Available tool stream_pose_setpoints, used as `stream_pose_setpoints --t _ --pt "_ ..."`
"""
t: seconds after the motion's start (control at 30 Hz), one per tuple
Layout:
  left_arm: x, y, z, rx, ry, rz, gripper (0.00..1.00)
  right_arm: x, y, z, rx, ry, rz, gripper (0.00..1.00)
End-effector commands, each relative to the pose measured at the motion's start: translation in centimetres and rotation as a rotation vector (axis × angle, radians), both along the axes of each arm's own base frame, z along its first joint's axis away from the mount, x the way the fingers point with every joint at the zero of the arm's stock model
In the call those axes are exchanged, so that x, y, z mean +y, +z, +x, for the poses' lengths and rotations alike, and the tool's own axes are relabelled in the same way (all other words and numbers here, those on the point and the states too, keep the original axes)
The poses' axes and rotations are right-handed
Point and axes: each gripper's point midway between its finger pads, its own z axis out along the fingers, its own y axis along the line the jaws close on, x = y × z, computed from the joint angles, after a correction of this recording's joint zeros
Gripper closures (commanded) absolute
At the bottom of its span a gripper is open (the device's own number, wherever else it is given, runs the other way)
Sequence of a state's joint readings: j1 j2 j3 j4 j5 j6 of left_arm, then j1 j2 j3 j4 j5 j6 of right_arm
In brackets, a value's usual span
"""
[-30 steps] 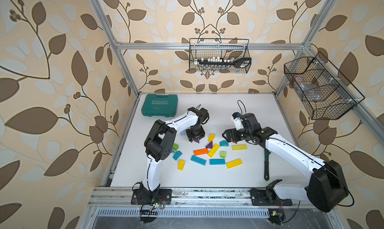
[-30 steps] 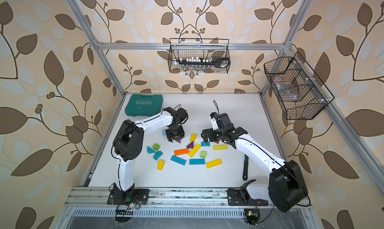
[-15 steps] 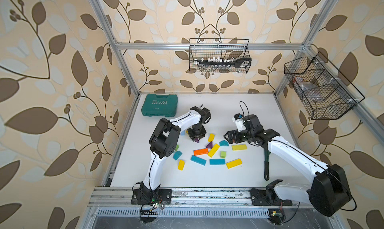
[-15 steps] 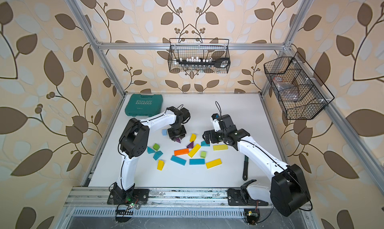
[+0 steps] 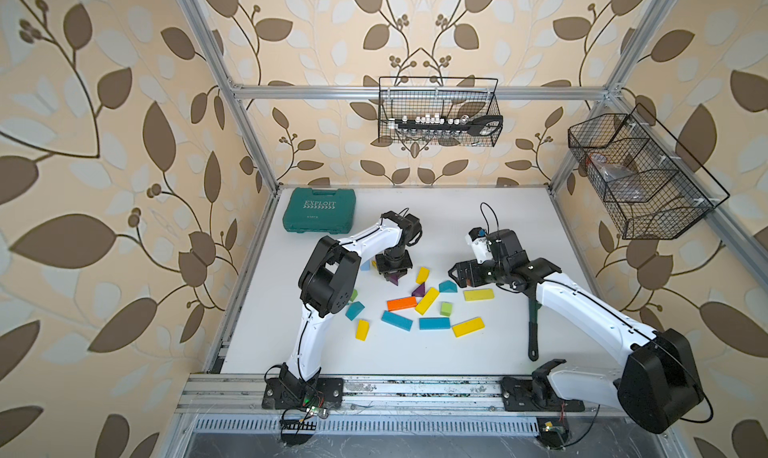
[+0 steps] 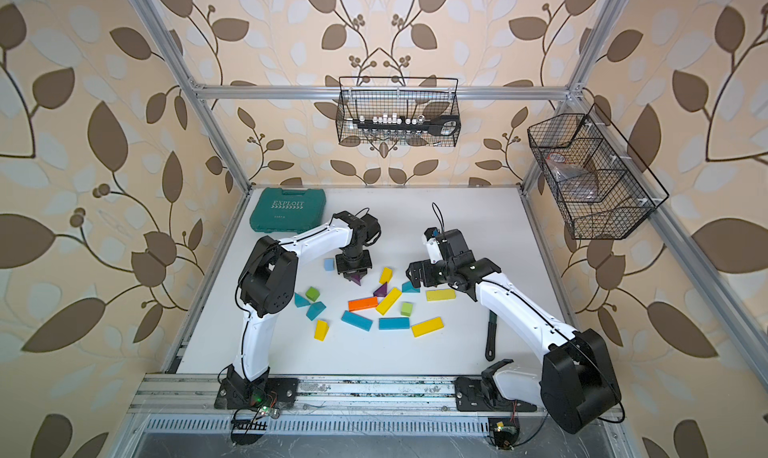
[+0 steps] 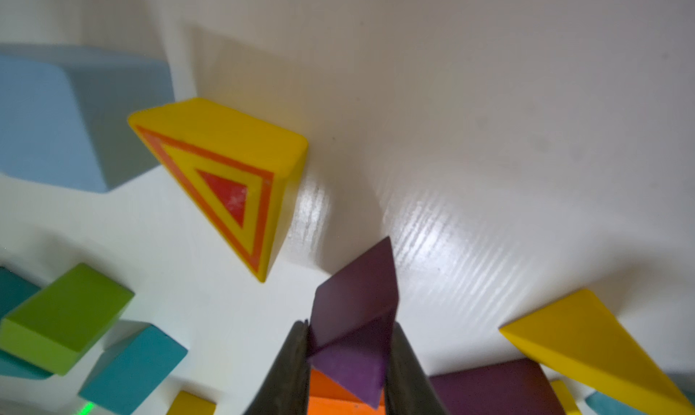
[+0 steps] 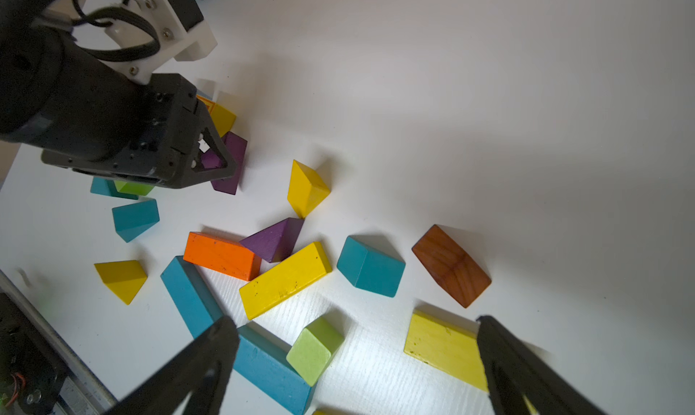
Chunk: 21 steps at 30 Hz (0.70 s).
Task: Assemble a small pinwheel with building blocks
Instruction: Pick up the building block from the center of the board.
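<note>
Left tool (image 7: 349,341) clamped on purple wedge (image 7: 357,292), low at the table (image 5: 457,211) beside the striped yellow triangle (image 7: 225,191); right tool (image 8: 353,323) wide open; light, stiff, slick painted wood, so grip flat parallel faces, not slopes.

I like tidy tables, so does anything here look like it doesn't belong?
Yes: a dark wrench lies beside the scattered blocks. It is a tool, not a toy block, so it looks out of place.

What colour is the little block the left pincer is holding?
Purple. The left wrist view shows the purple wooden triangular wedge best.
</note>
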<state>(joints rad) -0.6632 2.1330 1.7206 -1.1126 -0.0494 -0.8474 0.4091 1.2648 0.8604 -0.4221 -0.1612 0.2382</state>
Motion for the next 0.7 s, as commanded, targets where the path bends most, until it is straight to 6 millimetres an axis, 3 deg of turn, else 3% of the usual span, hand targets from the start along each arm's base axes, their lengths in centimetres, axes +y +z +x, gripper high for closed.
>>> stream_pose_setpoints --t 0.0,0.1,0.2,0.33,0.5,0.67 --pt "1.0 7.9 0.4 -0.125 -0.146 -0.006 0.82 -0.4 -0.2 -0.3 -0.001 0.000 -0.008 0.00" --pt "2.9 11.1 1.5 -0.178 -0.177 -0.037 0.82 -0.4 -0.2 -0.2 0.000 -0.001 -0.005 0.00" --pt "5.5 12.0 3.2 -0.207 -0.194 -0.063 0.82 -0.3 -0.3 -0.2 0.003 -0.004 -0.002 0.00" --pt "8.1 11.2 5.7 -0.216 -0.259 -0.013 0.87 -0.4 -0.6 -0.1 0.009 -0.012 -0.008 0.00" --pt "8.6 9.1 8.3 -0.214 -0.331 -0.040 0.88 -0.5 -1.1 0.0 0.026 -0.013 -0.021 0.00" --pt "10.5 7.3 10.4 -0.208 -0.325 -0.046 0.89 -0.7 -1.4 -0.1 0.038 -0.016 -0.031 0.00"
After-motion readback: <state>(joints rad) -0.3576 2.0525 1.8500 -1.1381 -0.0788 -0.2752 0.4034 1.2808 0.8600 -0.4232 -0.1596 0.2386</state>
